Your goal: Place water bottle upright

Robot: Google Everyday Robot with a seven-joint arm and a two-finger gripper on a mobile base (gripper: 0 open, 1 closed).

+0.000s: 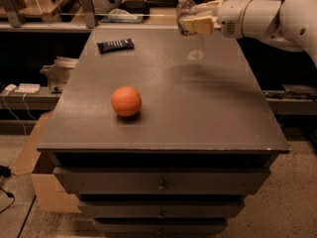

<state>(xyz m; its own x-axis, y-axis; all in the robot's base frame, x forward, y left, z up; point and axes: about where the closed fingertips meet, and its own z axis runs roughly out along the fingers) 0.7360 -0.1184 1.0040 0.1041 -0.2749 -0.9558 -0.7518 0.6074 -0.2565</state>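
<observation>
The water bottle (194,46) is a clear ribbed bottle with a white cap. It stands upright over the far right part of the grey table top (208,113). My gripper (191,23) reaches in from the right and is shut on the bottle's upper body, around the label. The bottle's base is at or just above the table surface; I cannot tell whether it touches. The white arm runs off toward the upper right.
An orange ball (126,101) lies left of the table's middle. A dark blue candy bar wrapper (115,45) lies at the far left. Shelves with clutter stand behind the table. A cardboard box (42,182) sits on the floor at the left, beside the drawers.
</observation>
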